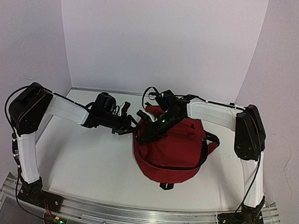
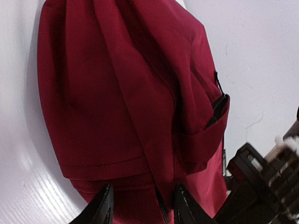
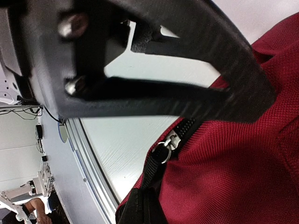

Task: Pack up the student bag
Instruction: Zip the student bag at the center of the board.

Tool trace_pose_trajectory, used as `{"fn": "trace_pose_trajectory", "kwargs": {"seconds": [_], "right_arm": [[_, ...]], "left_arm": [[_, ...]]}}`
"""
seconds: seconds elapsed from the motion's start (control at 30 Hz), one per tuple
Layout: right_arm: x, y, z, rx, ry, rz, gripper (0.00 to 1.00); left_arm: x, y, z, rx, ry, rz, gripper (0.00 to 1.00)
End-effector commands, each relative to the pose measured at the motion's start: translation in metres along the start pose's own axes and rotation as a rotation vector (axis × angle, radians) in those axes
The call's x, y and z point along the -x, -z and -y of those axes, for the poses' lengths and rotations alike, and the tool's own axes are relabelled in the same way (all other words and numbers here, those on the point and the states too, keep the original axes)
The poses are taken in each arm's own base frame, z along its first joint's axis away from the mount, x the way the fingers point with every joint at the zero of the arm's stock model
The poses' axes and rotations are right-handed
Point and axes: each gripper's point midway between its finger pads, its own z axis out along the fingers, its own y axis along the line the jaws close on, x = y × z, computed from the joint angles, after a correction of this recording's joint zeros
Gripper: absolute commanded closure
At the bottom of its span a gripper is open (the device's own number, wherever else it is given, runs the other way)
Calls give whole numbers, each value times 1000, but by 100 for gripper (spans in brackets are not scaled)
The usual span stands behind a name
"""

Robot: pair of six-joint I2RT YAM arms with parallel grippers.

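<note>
Resting right of centre on the desk (image 1: 82, 158), the bag (image 1: 175, 151) is met at its left edge by the left gripper (image 1: 129, 124) (tips cut off), reaching in level, jaws partly apart over red fabric. The right gripper (image 3: 230, 100), blurred, angles down, tips meeting at the fabric beside a zip pull (image 3: 166, 145); any pinch cannot be told.

L tool (image 1: 129, 124), R tool (image 1: 158, 125) at bag (image 1: 177, 151).

The student bag (image 1: 172, 150) is sitting right of centre on the table (image 1: 82, 158), with the left gripper (image 1: 130, 125) just beside its left side and the right gripper (image 1: 156, 128) over its top.
</note>
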Motion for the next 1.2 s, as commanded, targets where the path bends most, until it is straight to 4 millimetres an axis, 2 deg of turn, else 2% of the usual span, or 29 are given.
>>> {"fn": "trace_pose_trajectory", "kwargs": {"seconds": [0.0,0.03,0.1,0.23,0.5,0.87,1.0,1.17], "right_arm": [[7,26,-30,17,68,51,100],[6,27,-31,15,71,52,100],[2,30,-32,11,74,51,100],[-15,35,-33,11,75,33,100],[-64,46,-43,55,69,-33,100],[-125,78,-64,78,143,-116,100],[-152,87,-67,74,154,-165,100],[-160,92,-71,83,174,-166,100]], "left_arm": [[19,-3,24,-64,-34,42,80],[20,-2,22,-51,-31,50,91],[25,1,15,-13,-20,73,99],[38,9,4,51,1,124,100],[61,22,-18,116,49,181,100],[81,37,-42,151,81,209,100],[85,43,-44,161,72,214,100],[87,45,-35,137,40,211,100]]}}
